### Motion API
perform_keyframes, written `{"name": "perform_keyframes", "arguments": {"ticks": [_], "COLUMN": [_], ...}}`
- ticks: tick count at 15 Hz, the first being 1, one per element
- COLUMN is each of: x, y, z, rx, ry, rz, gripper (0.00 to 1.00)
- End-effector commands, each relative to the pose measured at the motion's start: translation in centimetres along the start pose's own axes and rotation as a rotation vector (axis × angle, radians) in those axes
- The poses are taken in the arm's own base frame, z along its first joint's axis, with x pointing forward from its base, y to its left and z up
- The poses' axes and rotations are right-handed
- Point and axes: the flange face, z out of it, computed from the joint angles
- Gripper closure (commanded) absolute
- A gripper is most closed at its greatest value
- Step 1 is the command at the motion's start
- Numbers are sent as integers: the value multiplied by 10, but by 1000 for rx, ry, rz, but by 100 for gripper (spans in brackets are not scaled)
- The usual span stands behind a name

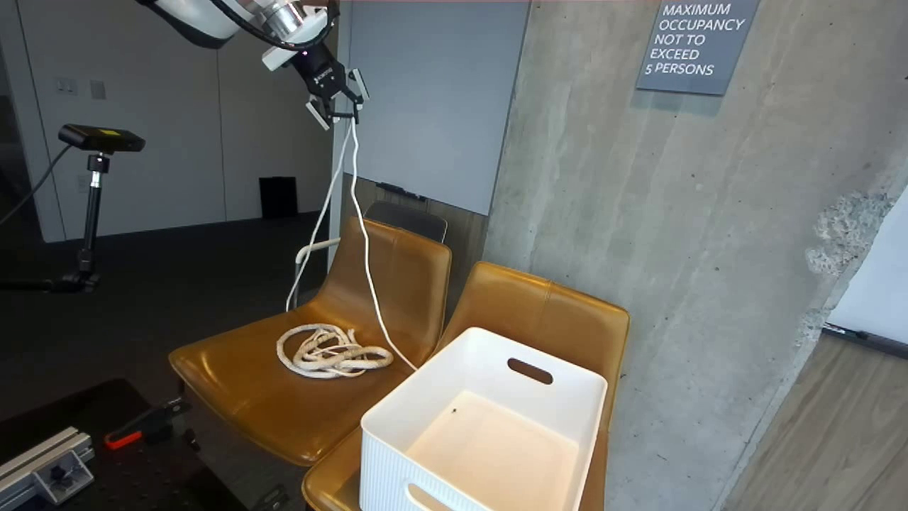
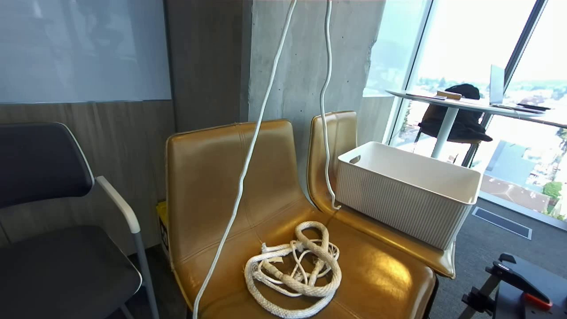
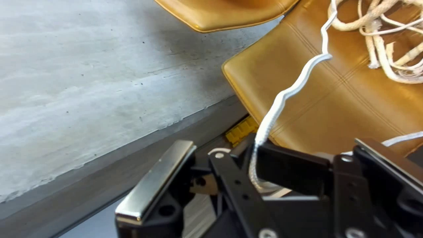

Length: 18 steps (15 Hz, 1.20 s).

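My gripper [image 1: 347, 115] is high above a tan chair [image 1: 394, 273] in an exterior view. In the wrist view, the gripper [image 3: 253, 147] is shut on a thin white cord [image 3: 279, 100], which bends round between the fingers. Two strands of the cord [image 1: 366, 245] hang below the gripper; one goes behind the chair seat's side, the other down beside the white bin [image 1: 489, 365]. The cord [image 2: 241, 177] also shows in an exterior view, where the gripper is out of view. A heap of thick whitish rope [image 2: 261, 301] lies on the chair seat, apart from the gripper.
The ribbed white bin [image 2: 398, 204] stands on a second tan chair [image 1: 525, 294] against a concrete pillar [image 1: 660, 213]. A dark chair [image 2: 40, 164] stands beside the tan one. A camera on a stand [image 1: 101, 138] and a clamp with red [image 1: 126, 438] are nearby.
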Motion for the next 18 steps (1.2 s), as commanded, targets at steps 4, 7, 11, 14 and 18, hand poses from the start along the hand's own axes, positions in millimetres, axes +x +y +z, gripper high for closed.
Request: {"name": "perform_keyframes", "arguments": {"ticks": [4,7,11,14,18], "x": [-66,-91,-116,-124,-125], "y": [137,178,215,226,228], "z": [-26,-24,-20,-21,-21], "rx": [-80,-120,-144,-158,-166], "ry": [-22,-44,-65,-73,-75], "rz": [106,144,179,192,199], "gripper": [100,100,100,100,100]}}
